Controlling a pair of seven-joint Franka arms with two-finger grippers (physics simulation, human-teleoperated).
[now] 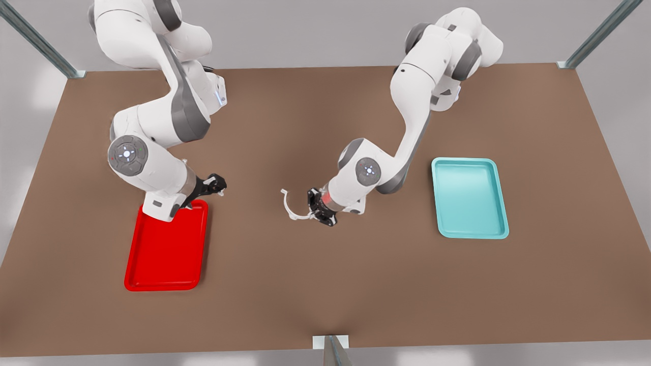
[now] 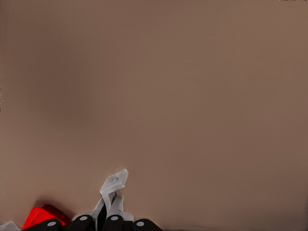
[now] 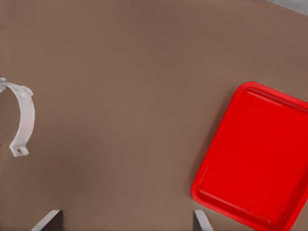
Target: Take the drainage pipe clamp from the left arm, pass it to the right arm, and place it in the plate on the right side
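Note:
The drainage pipe clamp [image 1: 289, 205], a thin white C-shaped strap, is at mid-table. My left gripper [image 1: 312, 205] is shut on one end of it, on the arm at the front view's right. In the left wrist view the clamp [image 2: 113, 185] sticks out from between the black fingers [image 2: 82, 222]. My right gripper [image 1: 219, 184] is open and holds nothing, hovering over the far edge of the red plate [image 1: 168, 254] at the front view's left. From the right wrist view the clamp [image 3: 24, 120] appears farther off and the plate [image 3: 255, 159] lies nearby.
A teal tray [image 1: 470, 198] lies on the brown table [image 1: 325, 284] at the front view's right. Metal frame posts stand at the table's far corners and at the middle of its front edge [image 1: 330, 351].

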